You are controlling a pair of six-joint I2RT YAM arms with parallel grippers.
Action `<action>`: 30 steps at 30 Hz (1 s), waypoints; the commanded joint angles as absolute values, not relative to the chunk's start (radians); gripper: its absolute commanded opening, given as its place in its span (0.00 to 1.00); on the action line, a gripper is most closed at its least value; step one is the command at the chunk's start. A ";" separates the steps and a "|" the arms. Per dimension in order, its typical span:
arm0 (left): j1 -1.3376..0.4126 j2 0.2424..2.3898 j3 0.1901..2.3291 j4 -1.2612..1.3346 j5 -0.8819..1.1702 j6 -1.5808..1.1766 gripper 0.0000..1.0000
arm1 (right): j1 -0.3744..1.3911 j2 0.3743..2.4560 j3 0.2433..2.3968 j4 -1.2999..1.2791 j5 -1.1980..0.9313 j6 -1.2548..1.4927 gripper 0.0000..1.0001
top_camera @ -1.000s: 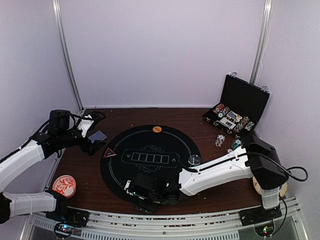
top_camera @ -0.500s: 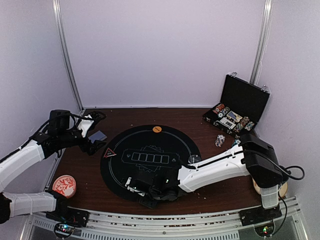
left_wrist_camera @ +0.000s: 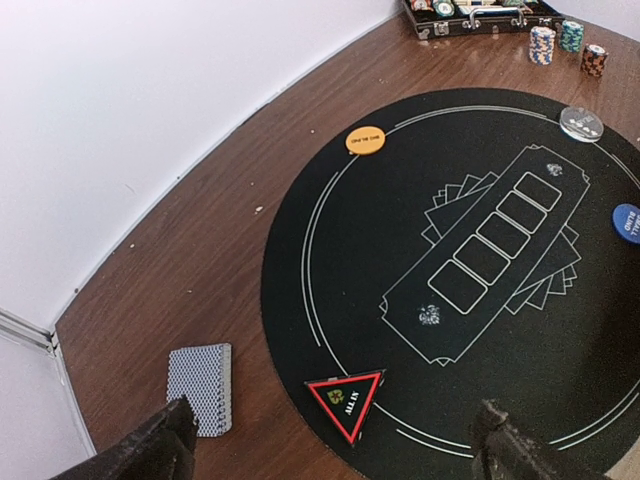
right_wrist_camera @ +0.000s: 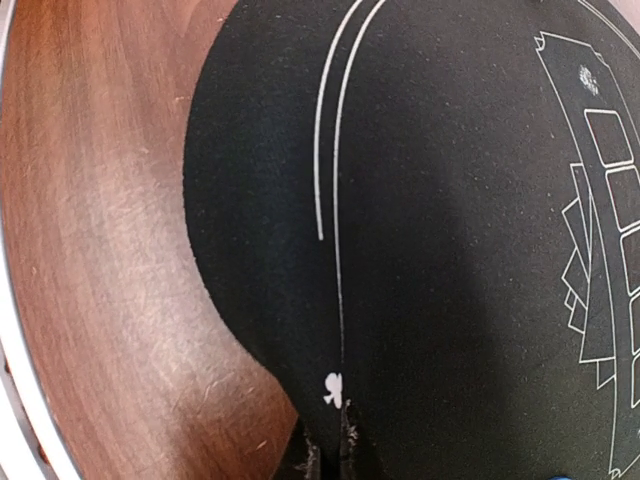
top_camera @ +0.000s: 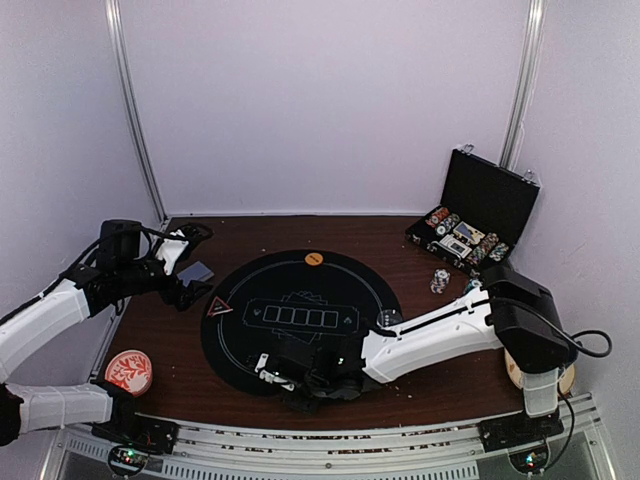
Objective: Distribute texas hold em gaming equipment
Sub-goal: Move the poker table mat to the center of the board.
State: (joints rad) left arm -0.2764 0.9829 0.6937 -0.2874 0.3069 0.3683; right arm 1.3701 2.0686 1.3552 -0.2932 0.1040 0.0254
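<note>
Tension should stay low: the right gripper (right_wrist_camera: 328,455) is pinched shut on the near rim of the mat (right_wrist_camera: 450,250), so drag gently; the left gripper (left_wrist_camera: 335,440) hangs wide open left of it

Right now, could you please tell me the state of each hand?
Left hand: open, holding nothing.
Right hand: closed, fingertips together at the edge of the black round mat, holding it.
</note>
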 commanded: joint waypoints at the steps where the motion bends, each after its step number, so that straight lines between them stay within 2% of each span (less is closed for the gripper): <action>1: -0.272 0.984 0.692 -0.262 0.314 0.378 0.98 | 1.409 2.022 1.298 -0.377 -0.002 0.009 0.00; 8: -0.273 0.987 0.692 -0.261 0.314 0.379 0.98 | 1.450 2.010 1.286 -0.379 -0.054 0.000 0.02; 12: -0.273 0.989 0.692 -0.261 0.314 0.379 0.98 | 1.455 2.015 1.287 -0.381 -0.040 0.007 0.21; 15: -0.271 0.989 0.692 -0.262 0.313 0.379 0.98 | 1.454 2.001 1.279 -0.380 -0.026 0.005 0.27; 18: -0.272 0.993 0.692 -0.260 0.313 0.379 0.98 | 1.454 1.968 1.270 -0.379 -0.013 0.005 0.45; 21: -0.273 0.995 0.692 -0.261 0.313 0.380 0.98 | 1.454 1.931 1.256 -0.373 -0.001 0.002 0.54; 26: -0.272 0.995 0.692 -0.261 0.314 0.380 0.98 | 1.455 1.898 1.250 -0.370 0.025 0.004 0.57; 30: -0.272 0.994 0.692 -0.261 0.313 0.380 0.98 | 1.454 1.902 1.256 -0.354 0.144 0.026 0.57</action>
